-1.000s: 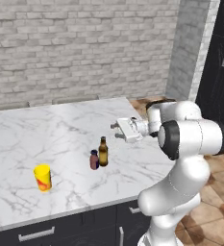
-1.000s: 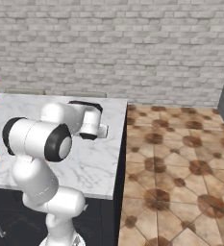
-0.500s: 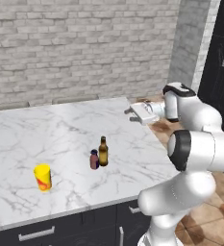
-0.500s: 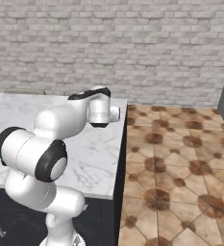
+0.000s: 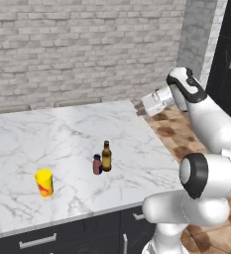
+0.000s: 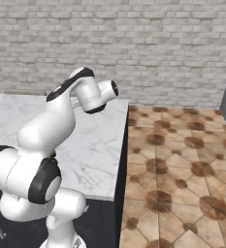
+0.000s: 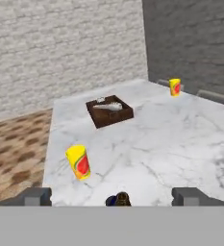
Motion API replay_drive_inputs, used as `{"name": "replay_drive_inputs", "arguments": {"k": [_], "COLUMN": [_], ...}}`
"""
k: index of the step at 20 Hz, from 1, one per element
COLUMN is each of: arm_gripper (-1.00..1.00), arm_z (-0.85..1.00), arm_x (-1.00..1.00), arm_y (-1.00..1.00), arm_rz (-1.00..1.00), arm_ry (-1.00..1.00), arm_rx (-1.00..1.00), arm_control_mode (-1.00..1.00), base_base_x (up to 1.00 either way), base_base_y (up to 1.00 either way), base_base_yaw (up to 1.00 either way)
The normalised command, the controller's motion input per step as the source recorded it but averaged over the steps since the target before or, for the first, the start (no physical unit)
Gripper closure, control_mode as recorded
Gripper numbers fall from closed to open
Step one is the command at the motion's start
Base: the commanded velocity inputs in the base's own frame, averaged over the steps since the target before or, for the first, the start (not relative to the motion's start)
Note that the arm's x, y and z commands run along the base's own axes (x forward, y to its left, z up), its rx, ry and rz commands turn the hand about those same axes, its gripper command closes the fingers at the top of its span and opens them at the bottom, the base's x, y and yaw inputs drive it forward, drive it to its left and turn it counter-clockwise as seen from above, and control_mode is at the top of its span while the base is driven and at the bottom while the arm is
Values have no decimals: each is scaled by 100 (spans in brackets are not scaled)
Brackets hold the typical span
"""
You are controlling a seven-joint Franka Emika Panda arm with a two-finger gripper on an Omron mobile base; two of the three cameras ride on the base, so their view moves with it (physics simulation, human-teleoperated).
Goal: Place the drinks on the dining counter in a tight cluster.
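Note:
Two drinks stand side by side on the dining counter [image 5: 57, 131]: a brown glass bottle [image 5: 106, 156] and a short dark maroon can [image 5: 97, 164] touching its left. My gripper [image 5: 138, 109] hangs open and empty in the air over the counter's far right corner, well away from them. Looking back along the hand, the bottle's top [image 7: 122, 198] and the can [image 7: 111, 201] peek up at the bottom edge between my spread fingertips [image 7: 36, 196], and the gripper [image 7: 113, 197] holds nothing.
A yellow cup [image 5: 44, 182] stands left of the drinks near the front edge, seen also as the yellow cup [image 7: 78, 162]. Farther along the counter [image 7: 171, 139] sit a brown tray [image 7: 109, 111] and a second yellow cup [image 7: 175, 87]. Tiled floor [image 6: 182, 160] lies beyond the counter's right edge.
My arm has swung up and back to the right, carrying the open gripper away from the two drinks. The drinks and the cup have not moved.

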Motion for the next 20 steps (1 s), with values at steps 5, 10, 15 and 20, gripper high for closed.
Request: {"name": "replay_drive_inputs", "arguments": {"k": [5, 10, 15, 20], "arm_gripper": [-100, -100, -100, -100], "arm_z": [0, 20, 22, 14], "arm_x": [-24, -7, 0, 0], "arm_y": [-22, -31, -27, -20], "arm_rz": [-24, -35, -53, -68], "arm_ry": [5, 18, 26, 27], "arm_rx": [-36, -33, -21, -10], "arm_control_mode": [-100, -100, -100, -100], "base_base_x": [0, 0, 0, 0], "base_base_y": [0, 0, 0, 0], "base_base_yaw": [0, 0, 0, 0]}}
